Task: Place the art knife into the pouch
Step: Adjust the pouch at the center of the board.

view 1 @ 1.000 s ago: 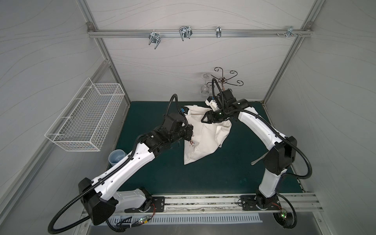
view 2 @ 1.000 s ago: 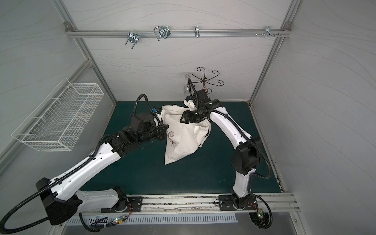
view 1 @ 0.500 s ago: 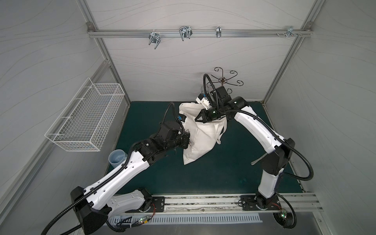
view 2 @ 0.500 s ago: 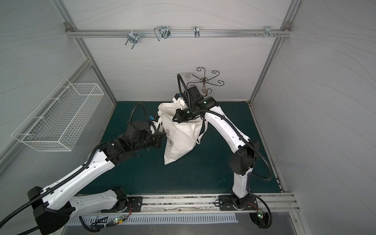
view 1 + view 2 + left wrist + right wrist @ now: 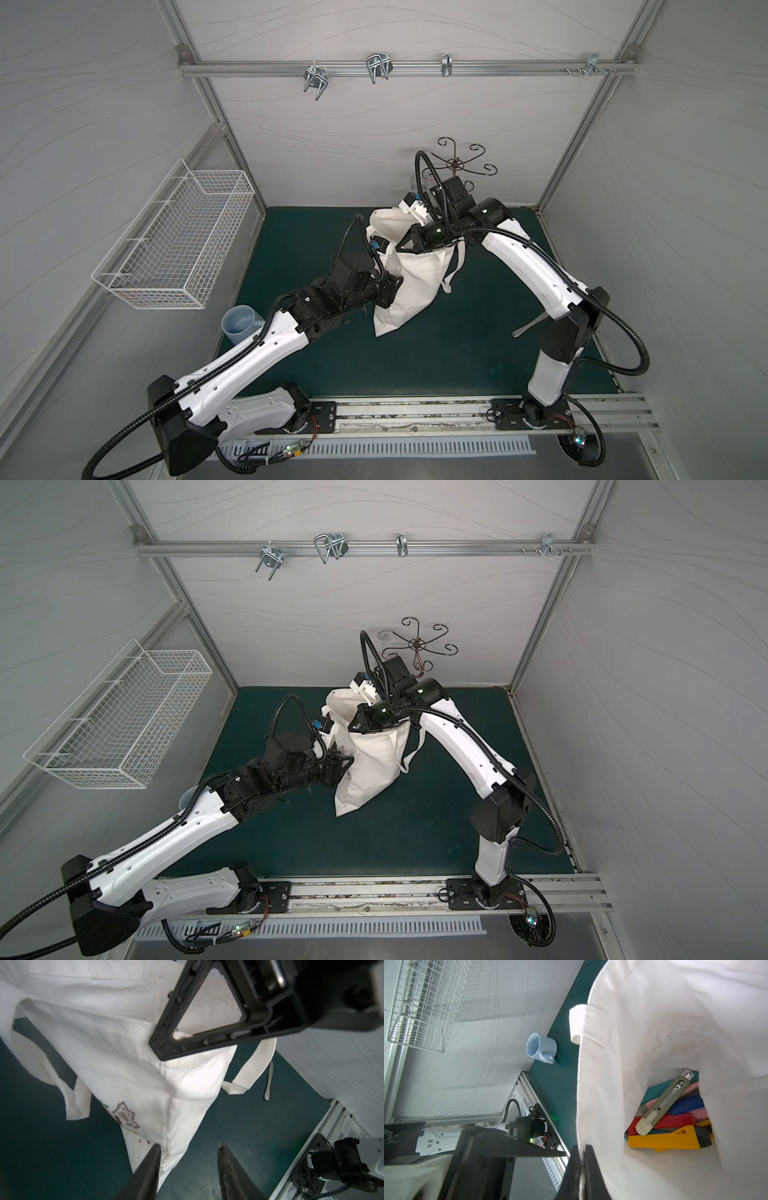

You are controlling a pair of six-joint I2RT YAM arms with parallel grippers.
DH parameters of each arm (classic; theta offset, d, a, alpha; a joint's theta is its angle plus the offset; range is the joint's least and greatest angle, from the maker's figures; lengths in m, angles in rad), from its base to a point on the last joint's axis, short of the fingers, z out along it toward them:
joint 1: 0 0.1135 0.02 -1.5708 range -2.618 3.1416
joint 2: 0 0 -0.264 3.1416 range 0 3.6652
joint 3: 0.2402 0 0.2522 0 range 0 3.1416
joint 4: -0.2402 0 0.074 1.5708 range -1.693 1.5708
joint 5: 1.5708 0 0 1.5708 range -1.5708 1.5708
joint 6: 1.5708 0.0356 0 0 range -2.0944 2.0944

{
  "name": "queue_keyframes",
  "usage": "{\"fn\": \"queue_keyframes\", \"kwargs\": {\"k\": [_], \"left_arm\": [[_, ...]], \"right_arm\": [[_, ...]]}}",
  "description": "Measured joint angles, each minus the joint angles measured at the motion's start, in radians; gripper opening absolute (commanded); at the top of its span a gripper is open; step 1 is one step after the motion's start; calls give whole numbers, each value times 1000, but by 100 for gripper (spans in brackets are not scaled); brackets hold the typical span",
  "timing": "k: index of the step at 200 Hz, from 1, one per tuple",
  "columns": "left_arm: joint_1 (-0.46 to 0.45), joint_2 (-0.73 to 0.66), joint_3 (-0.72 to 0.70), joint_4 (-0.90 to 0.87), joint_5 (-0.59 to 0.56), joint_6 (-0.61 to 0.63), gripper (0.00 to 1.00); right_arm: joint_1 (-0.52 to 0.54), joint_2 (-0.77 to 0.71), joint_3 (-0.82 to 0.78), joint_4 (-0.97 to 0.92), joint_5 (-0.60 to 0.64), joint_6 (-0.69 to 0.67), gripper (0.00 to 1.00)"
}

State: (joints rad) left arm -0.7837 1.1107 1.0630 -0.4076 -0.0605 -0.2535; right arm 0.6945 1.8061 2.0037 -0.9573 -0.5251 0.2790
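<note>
Pinching the pouch [image 5: 415,274] rim tight in the right gripper [image 5: 582,1147], mouth wide open. Holding the left gripper [image 5: 189,1145] with jaws apart and empty, just beside the pouch. Lying deep inside, on top of other bright knives [image 5: 675,1140]: the grey knife [image 5: 664,1101].

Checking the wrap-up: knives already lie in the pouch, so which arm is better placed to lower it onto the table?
Right, probably. The right gripper is shut on the pouch rim, holding its mouth up, with art knives inside; the left gripper is open beside the pouch, gripping nothing.
</note>
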Motion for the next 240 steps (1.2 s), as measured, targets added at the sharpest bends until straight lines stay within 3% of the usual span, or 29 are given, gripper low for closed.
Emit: {"fn": "queue_keyframes", "kwargs": {"k": [85, 94, 109, 128, 140, 156, 177, 192, 240], "left_arm": [[0, 123, 0, 132, -67, 50, 50], [0, 133, 0, 143, -74, 58, 39], [0, 150, 0, 163, -83, 74, 0], [0, 163, 9, 179, -88, 83, 0], [0, 166, 16, 176, -86, 83, 0], [3, 160, 19, 172, -87, 77, 0], [5, 130, 11, 163, -84, 66, 0], [-5, 85, -14, 143, -78, 61, 0], [-47, -29, -105, 117, -61, 26, 0]], "right_arm": [[14, -42, -19, -9, -29, 5, 0], [15, -42, -25, -9, -32, 6, 0], [18, -43, -32, -10, -34, 7, 0], [18, -43, -34, -11, -29, 9, 0], [18, -46, -29, -16, -14, 10, 31], [13, -50, -10, -49, 23, 6, 61], [-20, -54, 34, -81, 63, -1, 84], [-52, -55, 78, -81, 86, -6, 89], [-108, -42, 220, -117, 198, -28, 92]]}}
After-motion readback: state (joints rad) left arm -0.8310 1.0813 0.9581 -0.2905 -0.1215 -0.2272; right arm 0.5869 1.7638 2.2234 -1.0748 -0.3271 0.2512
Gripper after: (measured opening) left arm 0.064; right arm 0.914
